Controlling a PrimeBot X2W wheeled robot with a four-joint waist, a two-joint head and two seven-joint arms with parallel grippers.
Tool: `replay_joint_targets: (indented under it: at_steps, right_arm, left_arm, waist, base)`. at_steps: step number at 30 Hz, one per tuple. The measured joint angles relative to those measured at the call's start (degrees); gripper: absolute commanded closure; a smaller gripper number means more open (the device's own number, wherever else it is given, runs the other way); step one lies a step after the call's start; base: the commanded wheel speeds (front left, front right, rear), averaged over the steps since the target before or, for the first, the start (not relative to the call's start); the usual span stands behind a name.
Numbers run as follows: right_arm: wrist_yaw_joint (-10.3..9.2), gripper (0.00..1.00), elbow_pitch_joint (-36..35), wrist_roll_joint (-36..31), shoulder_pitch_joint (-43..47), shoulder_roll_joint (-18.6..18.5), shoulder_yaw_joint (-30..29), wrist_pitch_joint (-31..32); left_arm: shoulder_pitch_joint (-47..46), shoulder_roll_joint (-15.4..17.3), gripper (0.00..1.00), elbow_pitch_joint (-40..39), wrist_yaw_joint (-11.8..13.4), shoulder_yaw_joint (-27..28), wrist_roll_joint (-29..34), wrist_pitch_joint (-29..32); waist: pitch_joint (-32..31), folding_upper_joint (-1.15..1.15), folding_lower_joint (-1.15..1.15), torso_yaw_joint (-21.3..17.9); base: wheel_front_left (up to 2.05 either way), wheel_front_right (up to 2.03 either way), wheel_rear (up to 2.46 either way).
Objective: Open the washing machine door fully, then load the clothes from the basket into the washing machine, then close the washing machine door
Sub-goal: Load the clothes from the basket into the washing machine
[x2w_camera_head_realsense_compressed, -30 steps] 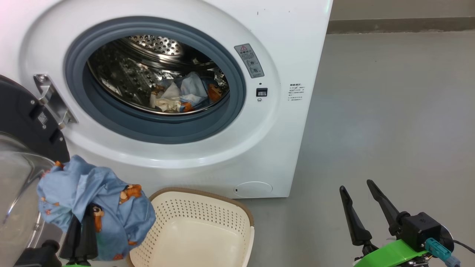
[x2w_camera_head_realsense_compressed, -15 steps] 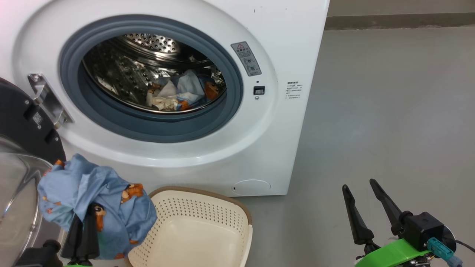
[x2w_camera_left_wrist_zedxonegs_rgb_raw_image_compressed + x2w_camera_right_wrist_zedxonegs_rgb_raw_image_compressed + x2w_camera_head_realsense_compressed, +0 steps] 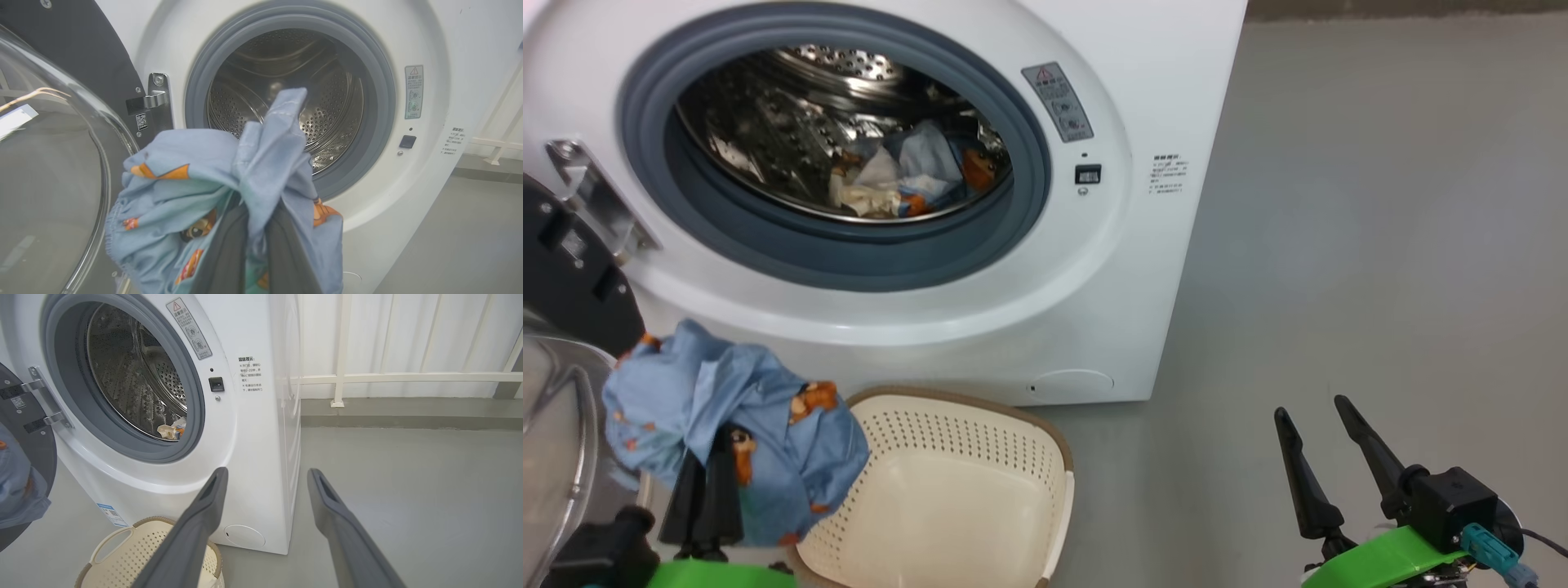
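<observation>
The white washing machine (image 3: 1094,310) stands with its drum open, and one bundle of blue printed clothes (image 3: 898,175) lies inside the steel drum. The washing machine door (image 3: 564,269) is swung out at the left, black rim and clear glass bowl facing me. My left gripper (image 3: 709,445) is shut on a second bundle of clothes (image 3: 735,408), held up between the door and the basket (image 3: 956,398), below the drum mouth. The cream basket shows a bare bottom. In the left wrist view the fabric (image 3: 196,175) drapes over the fingers (image 3: 229,249). My right gripper (image 3: 1308,407) stands open over the floor.
Grey floor (image 3: 1380,245) spreads to the right of the machine. A white railing and wall (image 3: 388,375) run behind it in the right wrist view. The door's metal hinge (image 3: 592,196) sits at the left of the gasket. The right gripper (image 3: 266,473) points at the machine's lower right corner.
The head camera has tipped down, so the washer sits higher and further left in the picture. The left gripper still holds the bundle by the basket. The right gripper is unchanged.
</observation>
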Motion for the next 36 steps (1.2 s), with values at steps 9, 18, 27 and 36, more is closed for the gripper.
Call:
replay_joint_targets:
  at_steps: [9, 18, 27, 36]
  right_arm:
    - [0.0, 0.0, 0.1, 0.0, -2.6, 0.1, 0.2, -0.3]
    - [0.0, 0.0, 0.3, -0.2, -6.0, 0.2, 1.6, -0.9]
    - [0.0, 0.0, 1.0, 0.6, -9.6, 0.2, 3.7, -1.6]
    - [0.0, 0.0, 1.6, 1.7, -11.0, 0.2, 4.8, -2.1]
  left_arm:
    - [-8.2, -0.1, 1.0, 2.9, -0.2, -1.5, -0.6, 0.0]
    - [-18.7, 2.2, 1.0, 6.7, -0.2, -2.2, -1.6, -0.2]
    - [-33.0, 6.1, 1.0, 13.1, -0.3, -2.6, -3.1, -0.3]
    - [-43.5, 9.9, 1.0, 21.1, -0.3, -5.2, -5.0, -0.3]
  waist:
    - [5.3, 0.0, 0.0, -0.5]
    - [10.8, 0.0, 0.0, -2.5]
    - [16.8, 0.0, 0.0, -6.1]
    - [21.3, 0.0, 0.0, -9.2]
  base:
    - [0.0, 0.0, 0.0]
    - [0.0, 0.0, 0.0]
    - [0.0, 0.0, 0.0]
    - [0.0, 0.0, 0.0]
